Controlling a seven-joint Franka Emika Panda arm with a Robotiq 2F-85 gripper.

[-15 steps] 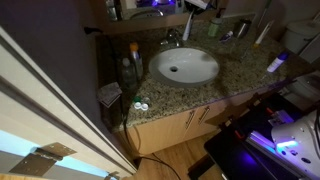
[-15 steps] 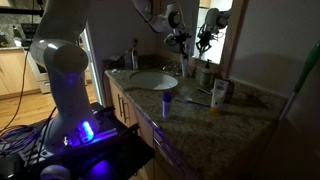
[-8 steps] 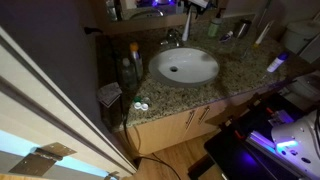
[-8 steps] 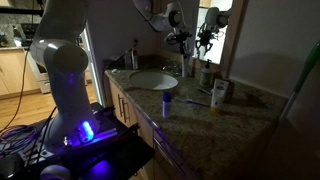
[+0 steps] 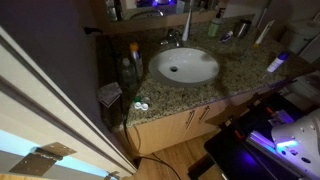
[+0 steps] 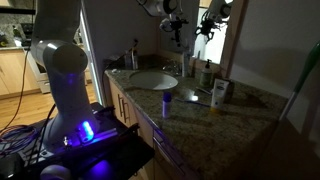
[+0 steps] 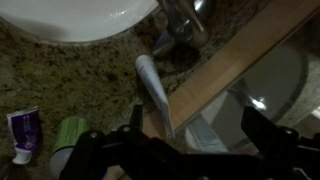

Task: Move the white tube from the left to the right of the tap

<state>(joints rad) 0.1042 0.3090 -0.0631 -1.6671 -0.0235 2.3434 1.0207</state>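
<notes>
Pincer (image 6: pixel 176 24) of the Panda arm, raised above a bathroom bench (image 5: pixel 240 72) of speckled granite, has let go of the white tube (image 7: pixel 153 88). In the wrist view the tube appears slanted between the dark fingers, its far tip pointing at the foot of the chrome tap (image 7: pixel 185 25), close to it but apart. A wooden ledge (image 7: pixel 232 58) runs diagonally just beside the tube, and the white oval basin (image 7: pixel 80 14) lies in front of the tap. Farther out on the granite lie a small purple-and-white tube (image 7: pixel 22 135) and a green round item (image 7: pixel 70 135). In an exterior view a grey cup (image 6: pixel 167 100) and a white-and-blue bottle (image 6: pixel 220 90) stand well apart from the basin
</notes>
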